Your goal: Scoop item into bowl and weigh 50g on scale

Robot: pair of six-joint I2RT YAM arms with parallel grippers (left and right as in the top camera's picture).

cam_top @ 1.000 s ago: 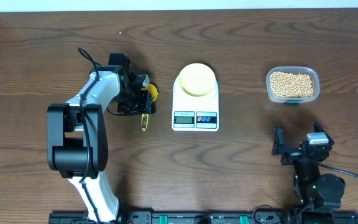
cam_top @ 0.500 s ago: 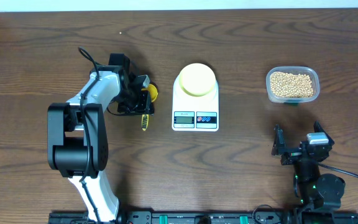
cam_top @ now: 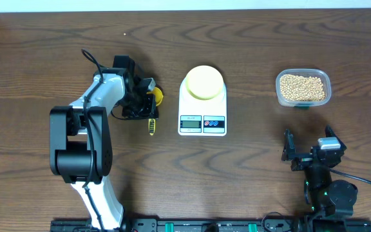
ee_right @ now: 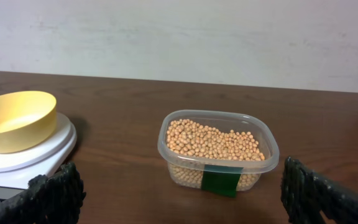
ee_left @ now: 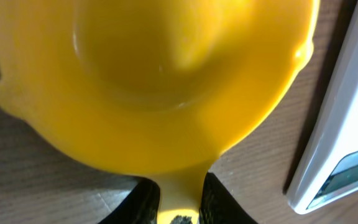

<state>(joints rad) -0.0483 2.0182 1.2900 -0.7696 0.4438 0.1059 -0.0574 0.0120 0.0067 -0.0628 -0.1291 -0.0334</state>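
The tan beans (cam_top: 303,86) fill a clear tub (cam_top: 279,94) at the right; the beans (ee_right: 211,139) also show ahead in the right wrist view. The pale yellow bowl (cam_top: 203,82) stands empty on the white scale (cam_top: 203,122), and both the bowl (ee_right: 14,118) and the scale (ee_right: 39,152) sit at the left of the right wrist view. My left gripper (cam_top: 148,105) is closing on the handle of a bright yellow scoop (cam_top: 151,125) left of the scale. In the left wrist view the scoop's empty cup (ee_left: 154,81) fills the frame, with the fingers (ee_left: 179,202) closing around the handle. My right gripper (cam_top: 311,154) is open and empty, below the tub.
The scale's edge (ee_left: 344,118) lies close to the right of the scoop. A green label (ee_right: 221,182) is stuck on the tub's (ee_right: 253,163) near side. The dark wooden table (cam_top: 250,174) runs to a pale wall at the back.
The scoop's handle end has shifted slightly to the right in my left gripper. The right arm, bowl, scale and tub have not moved.
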